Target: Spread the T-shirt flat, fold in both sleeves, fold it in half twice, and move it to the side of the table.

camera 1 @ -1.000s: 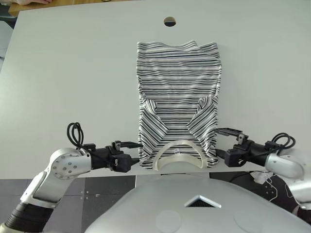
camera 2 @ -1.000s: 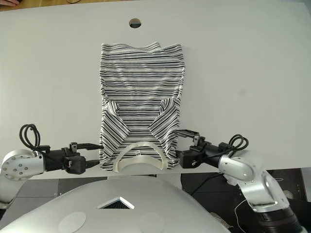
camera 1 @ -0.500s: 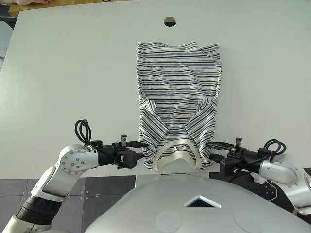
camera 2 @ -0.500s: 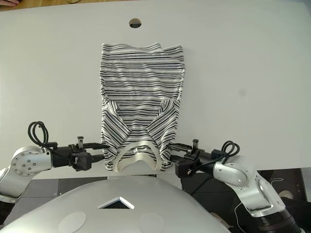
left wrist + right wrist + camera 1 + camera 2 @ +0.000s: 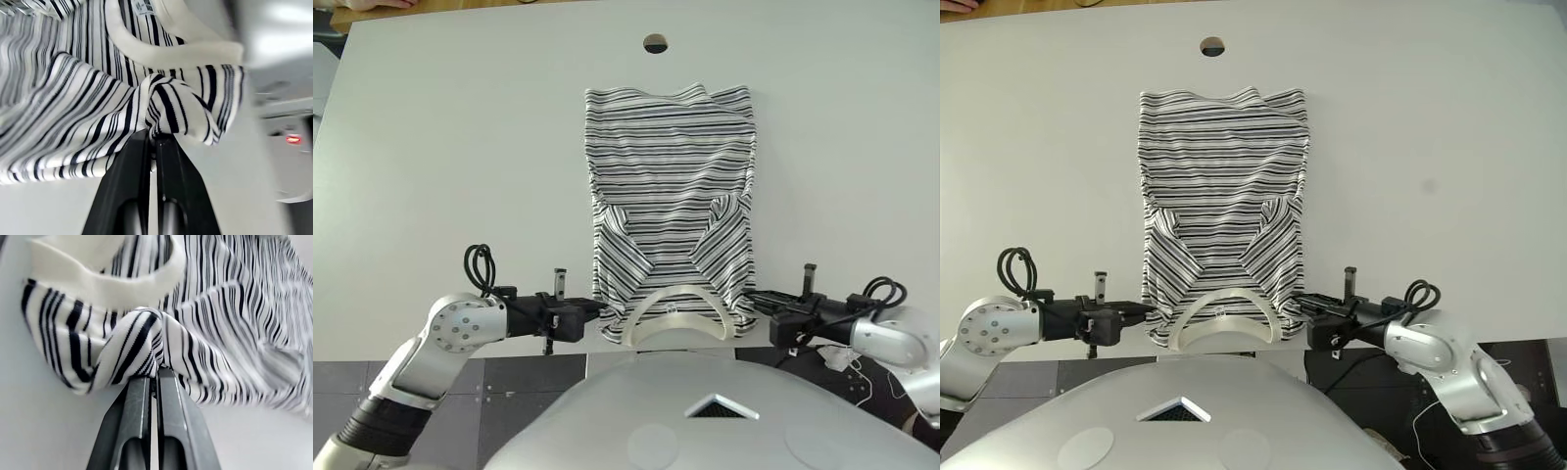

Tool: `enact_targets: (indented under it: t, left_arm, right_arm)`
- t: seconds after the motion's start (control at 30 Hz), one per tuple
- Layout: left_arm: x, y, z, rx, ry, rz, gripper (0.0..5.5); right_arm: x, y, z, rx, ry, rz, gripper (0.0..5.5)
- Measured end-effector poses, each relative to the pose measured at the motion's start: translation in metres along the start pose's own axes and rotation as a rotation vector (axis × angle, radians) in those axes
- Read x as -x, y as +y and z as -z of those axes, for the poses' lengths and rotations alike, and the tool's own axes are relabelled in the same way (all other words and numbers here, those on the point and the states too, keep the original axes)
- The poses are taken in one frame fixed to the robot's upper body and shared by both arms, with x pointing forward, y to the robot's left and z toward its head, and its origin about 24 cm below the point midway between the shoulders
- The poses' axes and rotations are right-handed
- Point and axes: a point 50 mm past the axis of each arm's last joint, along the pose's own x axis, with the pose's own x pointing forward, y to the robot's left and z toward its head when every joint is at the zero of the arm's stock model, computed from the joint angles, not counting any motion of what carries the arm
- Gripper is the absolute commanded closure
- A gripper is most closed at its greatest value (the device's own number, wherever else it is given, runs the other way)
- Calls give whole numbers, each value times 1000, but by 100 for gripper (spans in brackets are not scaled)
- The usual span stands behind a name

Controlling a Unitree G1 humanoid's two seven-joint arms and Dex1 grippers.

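Striped T-shirt [image 5: 672,186], sleeves folded in
Lies lengthwise on the table [image 5: 460,147], cream collar at 6 o'clock, hem at 12.

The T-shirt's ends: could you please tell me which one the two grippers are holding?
The collar end, nearest the robot: the left gripper and right gripper each pinch a shoulder corner there. The hem end lies free.

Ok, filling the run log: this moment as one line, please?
sleeves folded in | left fingers shut on T-shirt shoulder | right fingers shut on other shoulder | half-fold not yet done
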Motion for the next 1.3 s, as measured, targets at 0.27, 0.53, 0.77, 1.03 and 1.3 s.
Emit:
enact_targets:
  t: [0.27, 0.53, 0.77, 1.03, 1.3]
  left_arm:
    - [23, 17, -20, 108, -170, -68, 540]
    - [12, 92, -22, 214, -198, -451, 540]
    - [2, 150, -27, 361, -268, -699, 540]
    - [-7, 206, -28, 490, -268, -820, 512]
    - [-37, 219, -8, 594, -167, -851, 452]
  right_arm:
    - [23, -13, -29, -179, -173, 28, 538]
    - [11, -62, -31, -184, -246, 340, 538]
    - [-15, -115, -10, -340, -238, 507, 538]
    - [-43, -186, 19, -461, -199, 606, 516]
    - [-79, -196, 50, -644, -160, 642, 450]
